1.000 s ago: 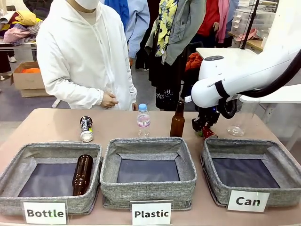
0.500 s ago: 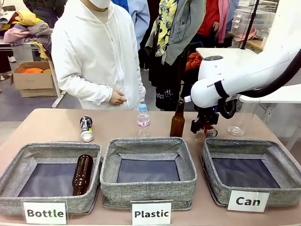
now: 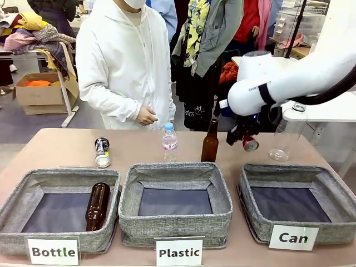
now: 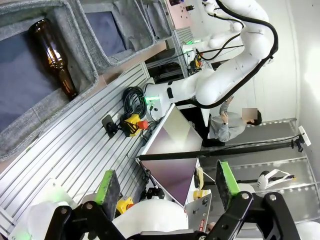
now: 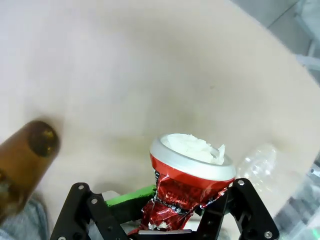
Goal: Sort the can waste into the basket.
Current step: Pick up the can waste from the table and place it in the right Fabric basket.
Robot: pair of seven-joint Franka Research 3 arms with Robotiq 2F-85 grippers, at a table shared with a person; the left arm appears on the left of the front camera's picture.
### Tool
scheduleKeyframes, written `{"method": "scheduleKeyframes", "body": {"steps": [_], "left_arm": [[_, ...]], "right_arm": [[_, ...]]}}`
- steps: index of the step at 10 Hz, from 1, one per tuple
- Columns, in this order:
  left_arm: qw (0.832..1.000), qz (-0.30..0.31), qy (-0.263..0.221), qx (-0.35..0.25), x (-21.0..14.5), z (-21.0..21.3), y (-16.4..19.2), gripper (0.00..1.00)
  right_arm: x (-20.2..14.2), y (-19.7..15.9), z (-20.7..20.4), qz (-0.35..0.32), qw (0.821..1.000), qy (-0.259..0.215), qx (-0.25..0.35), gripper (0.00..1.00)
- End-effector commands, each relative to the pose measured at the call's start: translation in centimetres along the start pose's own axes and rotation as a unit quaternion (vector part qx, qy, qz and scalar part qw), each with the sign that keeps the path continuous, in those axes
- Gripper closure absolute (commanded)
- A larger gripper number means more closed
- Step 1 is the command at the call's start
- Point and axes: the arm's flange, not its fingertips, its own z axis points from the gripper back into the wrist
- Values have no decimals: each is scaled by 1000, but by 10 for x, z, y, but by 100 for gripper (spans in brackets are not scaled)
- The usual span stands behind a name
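Note:
My right gripper (image 3: 245,139) is shut on the crushed red can (image 3: 250,144) and holds it in the air behind the far rim of the grey "Can" basket (image 3: 335,192) at the right. In the right wrist view the red can (image 5: 190,187) sits pinched between the fingers of my right gripper (image 5: 172,212), its silver end facing the table. The black can (image 3: 102,152) lies on the table behind the "Bottle" bin. My left gripper (image 4: 167,186) stands open with nothing between its green pads (image 4: 108,186), off the table.
A brown bottle (image 3: 209,142) and a small clear water bottle (image 3: 169,142) stand behind the "Plastic" bin (image 3: 175,222). A clear plastic bottle (image 3: 286,133) stands at the far right. Another brown bottle (image 3: 97,206) lies in the "Bottle" bin (image 3: 11,211). A person stands across the table.
My right gripper has risen off the table with the red can and shifted slightly right. The person has stepped to the right.

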Motion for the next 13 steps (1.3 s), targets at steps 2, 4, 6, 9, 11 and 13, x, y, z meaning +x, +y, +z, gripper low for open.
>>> {"method": "scheduleKeyframes", "body": {"steps": [2,4,6,9,11,13], "left_arm": [[1000,3,-3,-8,0,-1,-3,0],[1000,3,-3,-8,0,-1,-3,0],[1000,3,-3,-8,0,-1,-3,0],[1000,3,-3,-8,0,-1,-3,0],[1000,3,-3,-8,0,-1,-3,0],[1000,3,-3,-8,0,-1,-3,0]], "right_arm": [[-56,-11,102,2,999,-28,-21,100],[-126,-7,153,43,998,-34,19,100],[-186,-5,163,156,985,-34,58,100],[-247,-24,143,360,924,-28,127,100],[-264,-30,125,508,857,-35,81,100],[-267,-31,115,550,833,-20,61,100]]}}
